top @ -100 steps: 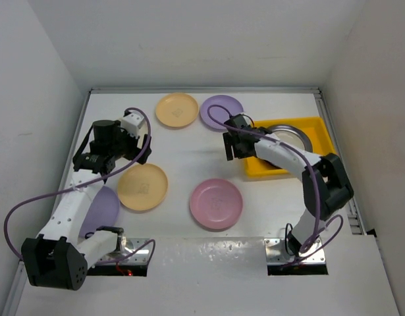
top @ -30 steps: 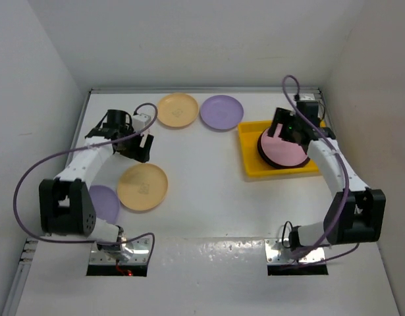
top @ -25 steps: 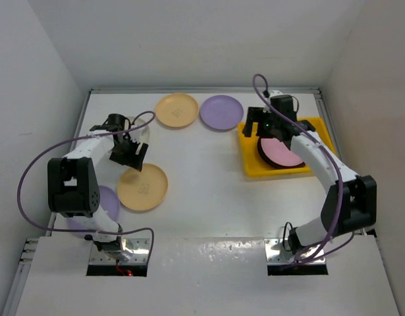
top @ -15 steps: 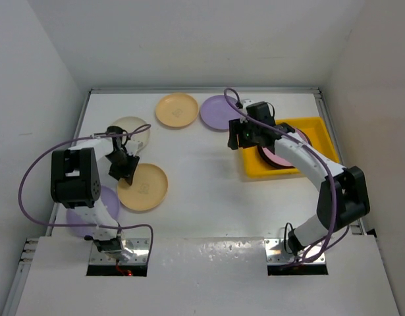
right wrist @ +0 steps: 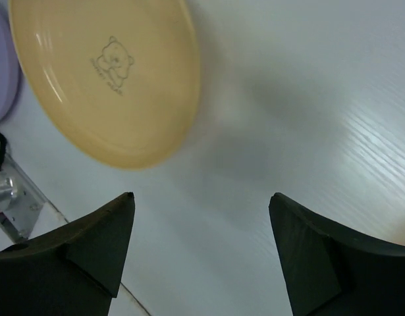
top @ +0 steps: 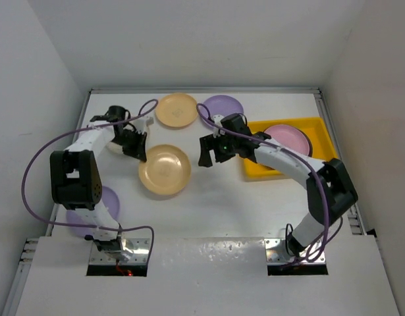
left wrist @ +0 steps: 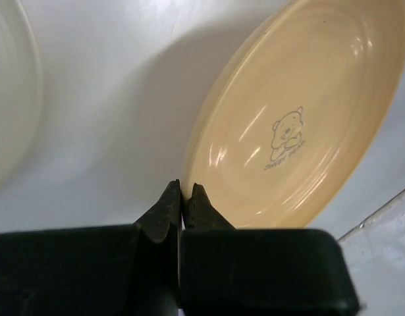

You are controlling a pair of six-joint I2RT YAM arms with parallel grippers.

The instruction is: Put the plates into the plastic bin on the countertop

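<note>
1. Rim-grasp: the left gripper (top: 135, 143) is clamped on the near edge of a peach plate (top: 164, 169), which spreads out tilted ahead of those jaws.
2. The right gripper (top: 212, 150), spread wide and empty, faces the plate's far edge, ahead and left of its jaws.
3. The plastic bin (top: 253, 168), already holding a pink plate (top: 288, 138), lies behind the right gripper. That arm is nearer, so a handover looks likely.
4. The glossy countertop (top: 209, 204) would let a dropped plate slide.
</note>
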